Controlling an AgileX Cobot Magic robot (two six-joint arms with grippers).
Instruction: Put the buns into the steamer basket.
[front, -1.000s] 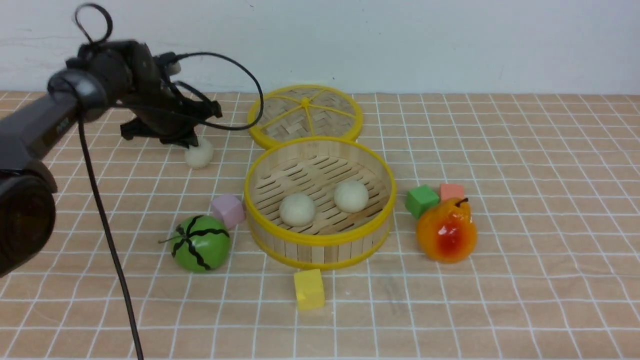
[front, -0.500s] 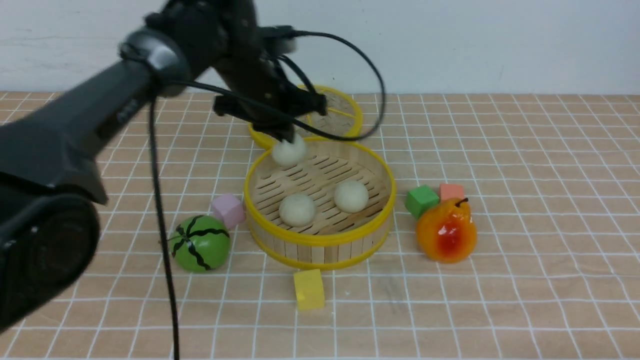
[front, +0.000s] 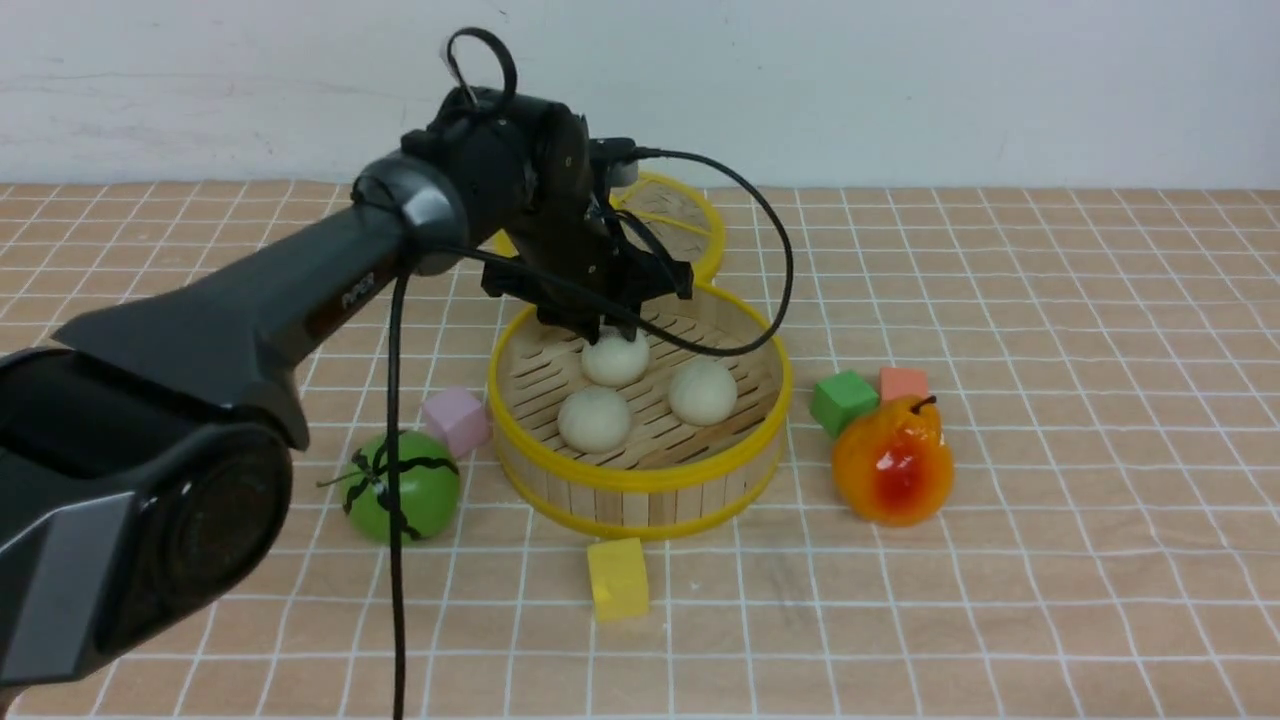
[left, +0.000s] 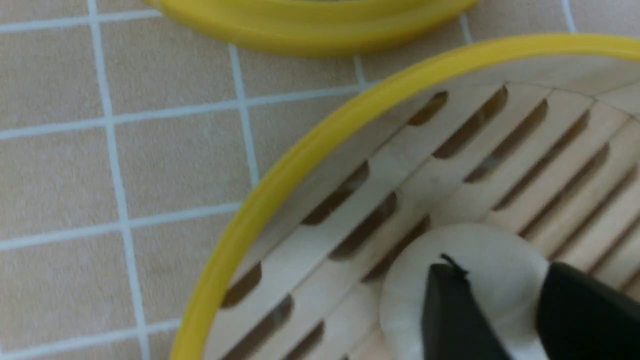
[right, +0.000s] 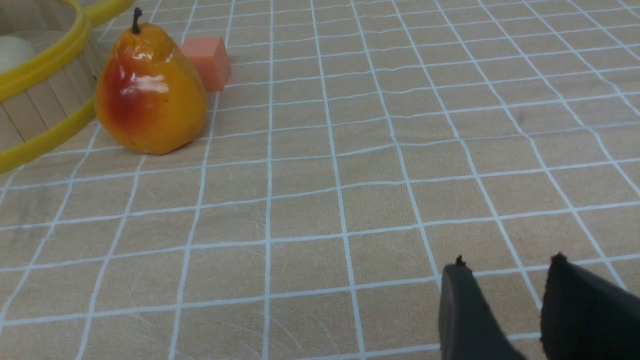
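The steamer basket (front: 640, 478) stands mid-table with two buns on its slatted floor, one at the front (front: 594, 418) and one to the right (front: 702, 392). My left gripper (front: 603, 332) reaches down into the basket's far side and is opening to let go of the third bun (front: 616, 360), on the slats. In the left wrist view the black fingers (left: 447, 305) flank this bun (left: 480, 245) just inside the yellow rim (left: 280, 185). My right gripper (right: 505, 262) is open and empty over bare tablecloth, out of the front view.
The woven lid (front: 685, 215) lies behind the basket. A green melon (front: 400, 487) and pink cube (front: 455, 420) sit to its left, a yellow cube (front: 618, 577) in front, a green cube (front: 843, 400), orange cube (front: 903, 382) and pear (front: 893, 462) to its right.
My left gripper carried the third bun from the table at the far left, over the basket's far rim, and down inside it. The other two buns stayed put.
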